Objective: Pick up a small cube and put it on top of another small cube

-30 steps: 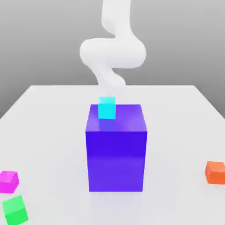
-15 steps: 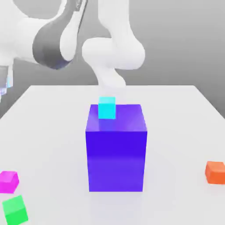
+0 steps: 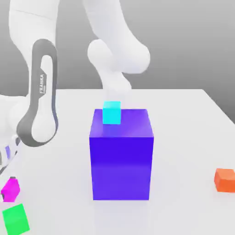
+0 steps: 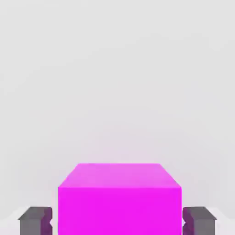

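Exterior view: the robot arm comes down along the left side of the frame, its lower part partly cut off by the left edge. The magenta-pink cube lies on the pale table in the lower left, with the green cube near it, closer to the bottom edge. A big blue-violet block stands at the centre, a cyan cube resting on its top. An orange cube sits at the lower right edge. In the hand view, the gripper is spread wide, its fingertips on either side of the magenta-pink cube, with a slim gap at each side.
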`<state>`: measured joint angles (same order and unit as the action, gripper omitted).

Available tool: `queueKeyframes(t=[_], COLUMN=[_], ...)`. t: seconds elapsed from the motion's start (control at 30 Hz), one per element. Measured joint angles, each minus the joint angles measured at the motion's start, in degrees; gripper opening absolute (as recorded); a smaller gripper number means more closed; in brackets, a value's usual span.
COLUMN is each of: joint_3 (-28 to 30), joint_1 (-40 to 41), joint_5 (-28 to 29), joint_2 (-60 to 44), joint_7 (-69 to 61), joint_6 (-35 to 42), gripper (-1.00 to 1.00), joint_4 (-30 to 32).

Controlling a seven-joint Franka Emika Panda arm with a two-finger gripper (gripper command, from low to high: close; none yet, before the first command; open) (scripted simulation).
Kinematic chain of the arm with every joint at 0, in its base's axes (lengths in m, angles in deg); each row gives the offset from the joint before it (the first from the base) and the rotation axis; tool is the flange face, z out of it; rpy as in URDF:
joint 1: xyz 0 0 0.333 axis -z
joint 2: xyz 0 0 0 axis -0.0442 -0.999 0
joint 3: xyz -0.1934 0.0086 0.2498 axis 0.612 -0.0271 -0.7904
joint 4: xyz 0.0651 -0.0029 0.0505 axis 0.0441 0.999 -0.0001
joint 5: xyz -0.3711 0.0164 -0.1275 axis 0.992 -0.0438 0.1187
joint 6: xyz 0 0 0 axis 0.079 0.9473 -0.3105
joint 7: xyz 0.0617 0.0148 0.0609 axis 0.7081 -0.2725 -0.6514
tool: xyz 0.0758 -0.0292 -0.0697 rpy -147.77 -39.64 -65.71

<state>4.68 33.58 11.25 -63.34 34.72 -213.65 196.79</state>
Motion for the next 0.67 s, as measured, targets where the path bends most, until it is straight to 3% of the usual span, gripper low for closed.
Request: queueKeyframes(t=[0.1, 0.27, 0.4, 0.53, 0.57, 0.67], joint_3=[-0.12, 1.21, -1.54, -2.73, -2.82, -2.82], joint_1=[0.15, -1.15, -7.54, -9.01, -9.04, -9.04], joint_5=[0.08, 2.65, 5.22, 5.47, 5.39, 5.39], joint_2=[-0.09, 8.63, 10.52, 4.70, 3.16, 3.16], joint_7=[0.09, 2.30, 9.78, 11.60, 11.58, 11.58], joint_6=[-0.10, 7.13, 15.84, 12.39, 10.99, 10.99], gripper=[-1.00, -1.00, -1.00, -1.00, 1.00, 1.00], joint_4=[0.00, 1.46, -5.46, -7.85, -8.00, -8.00])
